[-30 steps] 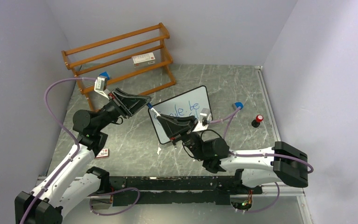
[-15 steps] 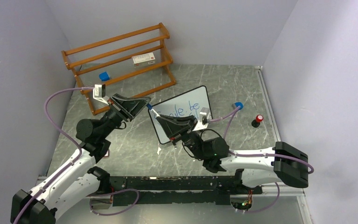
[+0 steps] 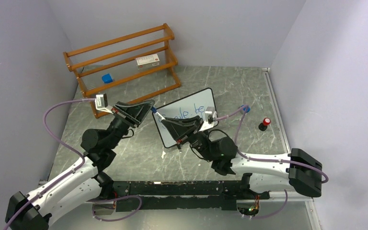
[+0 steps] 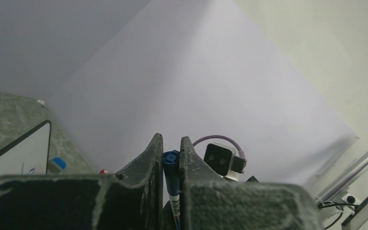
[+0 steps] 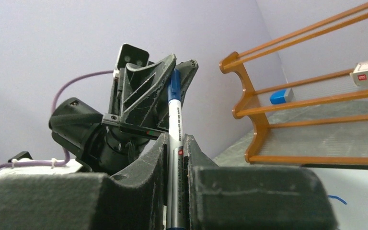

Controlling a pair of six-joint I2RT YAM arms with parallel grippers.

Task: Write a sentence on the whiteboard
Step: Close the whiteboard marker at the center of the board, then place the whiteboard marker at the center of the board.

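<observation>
Rack (image 3: pixel 124 52): a wooden rack against the back wall at the far left of the table, carrying a small blue block (image 3: pixel 107 78) and a white box (image 3: pixel 147 60) with a red mark.
Left gripper (image 3: pixel 149 106): raised above the table left of centre, jaws pressed onto the blue cap end of the marker (image 3: pixel 157 114); its wrist view shows the cap pinched between the two fingers.
Marker: held in the air between both grippers, the blue end in the left, the white barrel in the right.
Right gripper (image 3: pixel 165 120): just beside the left one, its fingers clamped on the marker barrel, over the left part of the board.
Whiteboard (image 3: pixel 199 98): on the marbled table (image 3: pixel 134 153) right of centre, turned at an angle to the table edges, its near part hidden under the right arm.
Sentence (image 3: pixel 191 112): blue handwriting on the board; "be" is readable, and the rest is partly covered.
Small items: a blue-topped object (image 3: pixel 245 108) and a red-topped object (image 3: pixel 266 121) stand right of the board.
</observation>
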